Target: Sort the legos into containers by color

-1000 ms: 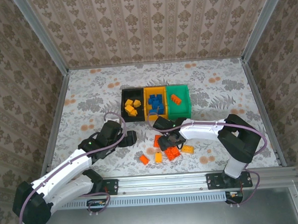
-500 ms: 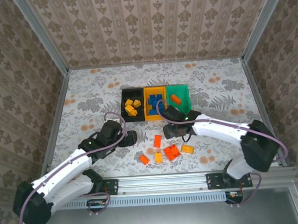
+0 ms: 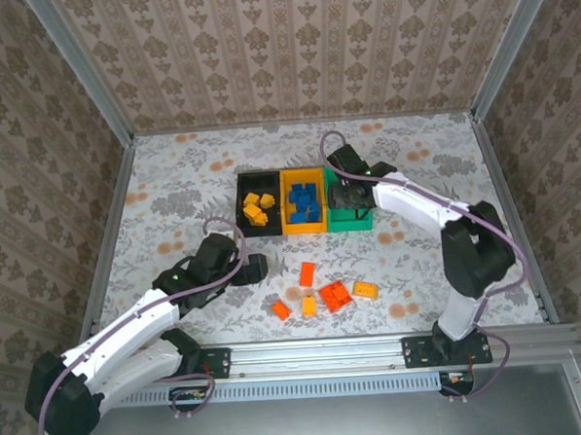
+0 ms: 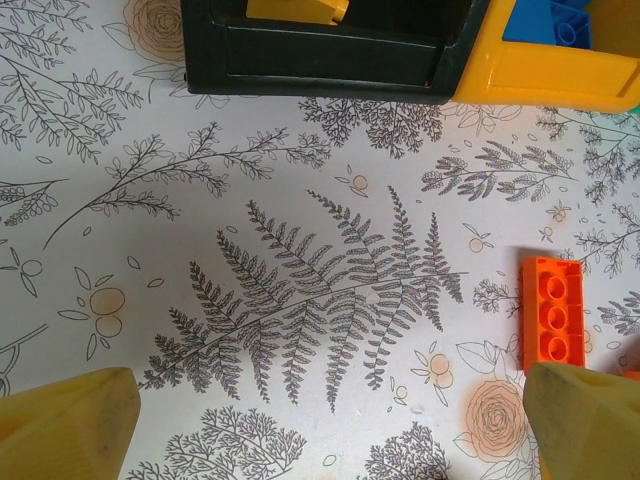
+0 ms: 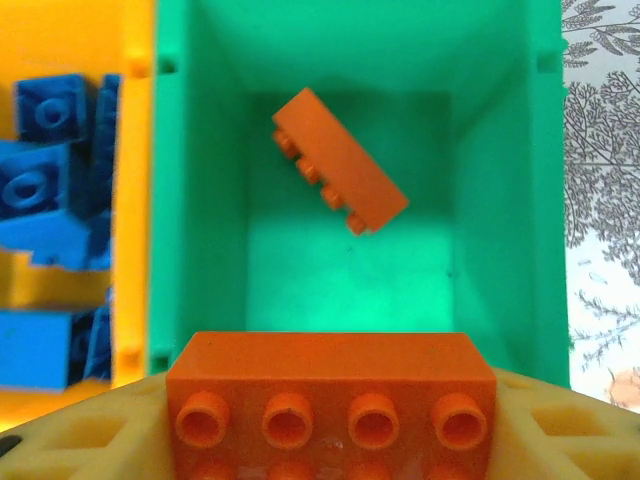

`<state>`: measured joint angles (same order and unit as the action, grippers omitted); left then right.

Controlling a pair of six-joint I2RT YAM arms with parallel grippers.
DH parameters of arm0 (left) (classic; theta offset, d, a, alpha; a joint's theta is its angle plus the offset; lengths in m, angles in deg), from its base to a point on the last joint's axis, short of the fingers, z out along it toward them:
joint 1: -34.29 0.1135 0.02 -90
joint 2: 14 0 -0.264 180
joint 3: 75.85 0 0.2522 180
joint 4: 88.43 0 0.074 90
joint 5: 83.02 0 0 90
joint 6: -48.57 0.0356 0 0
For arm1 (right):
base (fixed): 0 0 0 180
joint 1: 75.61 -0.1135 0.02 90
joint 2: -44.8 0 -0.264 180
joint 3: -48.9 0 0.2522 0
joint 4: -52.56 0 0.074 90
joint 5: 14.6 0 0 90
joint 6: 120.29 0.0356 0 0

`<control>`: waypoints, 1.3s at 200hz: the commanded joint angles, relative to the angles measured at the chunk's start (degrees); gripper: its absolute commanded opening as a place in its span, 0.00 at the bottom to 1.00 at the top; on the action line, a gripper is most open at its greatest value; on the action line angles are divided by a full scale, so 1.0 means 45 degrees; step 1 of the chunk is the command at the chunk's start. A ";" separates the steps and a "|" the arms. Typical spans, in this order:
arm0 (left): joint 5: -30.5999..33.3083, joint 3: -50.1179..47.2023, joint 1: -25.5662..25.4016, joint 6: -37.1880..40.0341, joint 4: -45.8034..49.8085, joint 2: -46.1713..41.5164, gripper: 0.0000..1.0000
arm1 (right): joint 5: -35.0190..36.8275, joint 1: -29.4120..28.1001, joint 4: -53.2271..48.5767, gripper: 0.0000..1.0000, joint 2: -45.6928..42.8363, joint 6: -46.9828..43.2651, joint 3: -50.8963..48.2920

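Three bins stand in a row on the bench (image 3: 191,174). The yellow bin (image 3: 306,228) is in the middle, with the black bin (image 3: 241,206) touching its left side and the green bin (image 3: 349,223) touching its right side. Blue legos (image 3: 304,205) lie in the yellow bin and yellow legos (image 3: 257,208) in the black bin.

Just right of the yellow bin, the right claw (image 3: 349,193) hangs over the green bin. It is closed on an orange-red brick (image 5: 330,400), gripped at both ends with its studs facing the wrist camera. A second brick (image 5: 340,162) of the same colour lies tilted on the green bin's floor.

On the near side of the yellow bin and somewhat to its left, the left claw (image 3: 254,266) sits low over the bench. Its fingers (image 4: 65,425) are spread wide with nothing between them.

Five loose legos lie on the bench on the near side of the yellow bin:
- a long orange-red one (image 3: 307,273), closest to the bin
- a larger orange-red one (image 3: 335,294)
- two yellow-orange ones (image 3: 364,290)
- a small orange-red one (image 3: 281,310) (image 3: 309,305), farther off
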<state>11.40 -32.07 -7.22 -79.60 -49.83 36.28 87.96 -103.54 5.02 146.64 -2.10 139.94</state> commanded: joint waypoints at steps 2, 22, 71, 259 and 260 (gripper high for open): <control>-0.0109 0.0326 0.0069 -0.0047 0.0144 -0.0156 1.00 | 0.0225 0.0147 -0.0208 0.62 0.0689 -0.0185 0.1085; -0.0118 0.0355 0.0072 -0.0028 0.0168 -0.0235 1.00 | 0.0091 0.0189 -0.0321 0.79 0.0904 -0.0170 0.1552; -0.0188 0.0496 0.0079 0.0194 0.0253 -0.0176 1.00 | -0.0695 -0.0171 -0.0017 0.89 -0.1016 0.0131 -0.0019; -0.0320 0.0146 0.0173 0.0253 0.0345 -0.0059 1.00 | -0.4432 -0.7408 -0.2535 0.72 -0.5652 0.2160 -0.6627; -0.0320 0.0146 0.0178 0.0237 0.0342 -0.0059 1.00 | -0.4451 -0.7437 -0.2534 0.72 -0.5636 0.2167 -0.6636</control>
<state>10.55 -31.17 -7.07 -79.17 -49.32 36.61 71.65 -134.68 -2.24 122.55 4.95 111.96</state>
